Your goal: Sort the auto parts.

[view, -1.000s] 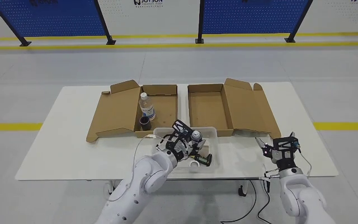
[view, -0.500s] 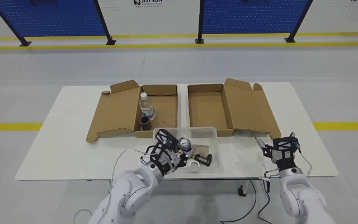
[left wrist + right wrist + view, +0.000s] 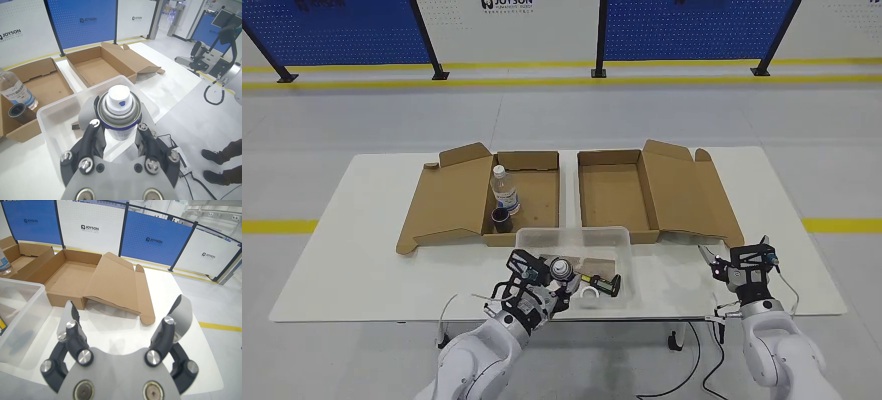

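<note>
Beyond the left end effector (image 3: 120, 113) stand partition panels, each printed with a small logo and a one-word brand mark. It is dark on the blue panel (image 3: 88, 19) straight ahead, and on the white panel (image 3: 11, 34) off to one side. The same kind of mark (one per panel) stands on the blue and white screens (image 3: 154, 240) far ahead of the right end effector (image 3: 124, 300). The clear bottle (image 3: 17, 91) stands in the cardboard box (image 3: 45, 83), ahead of the left end effector and to one side. It carries a white label with a blue percentage figure and small characters. The yellow part of a tool shows in the clear bin (image 3: 22, 306) beside the right end effector. Its print is too cut off to read.
</note>
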